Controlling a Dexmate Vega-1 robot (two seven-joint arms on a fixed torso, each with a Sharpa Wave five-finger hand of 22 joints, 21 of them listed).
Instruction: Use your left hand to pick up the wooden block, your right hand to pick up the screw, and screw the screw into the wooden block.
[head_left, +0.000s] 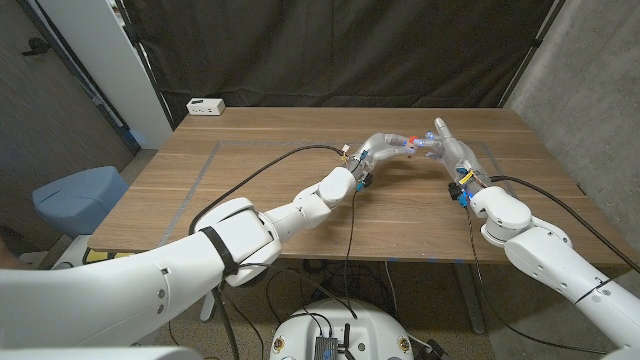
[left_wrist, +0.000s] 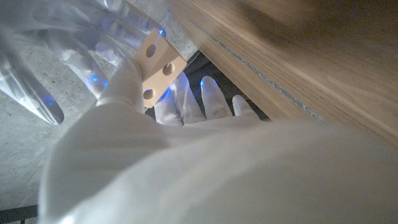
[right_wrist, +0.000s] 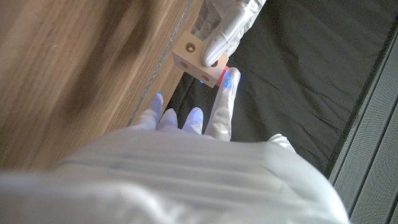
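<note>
The pale wooden block (left_wrist: 158, 65), with round holes in its faces, is held above the far middle of the table by my left hand (head_left: 385, 148); its fingers (right_wrist: 230, 25) grip the block (right_wrist: 199, 59) from one side. My right hand (head_left: 445, 140) meets it from the other side. One right fingertip (right_wrist: 225, 93) presses a small red piece, which looks like the screw (right_wrist: 222, 71), against the block's face. In the head view the block is mostly hidden between the two hands, and a red spot (head_left: 410, 140) shows there. The right hand (left_wrist: 56, 56) appears blurred behind the block.
The wooden table (head_left: 250, 170) has a taped rectangle across most of its width. A white box (head_left: 205, 105) sits at its far left edge. A blue chair (head_left: 80, 195) stands left of the table. Black cables (head_left: 270, 165) run along both arms.
</note>
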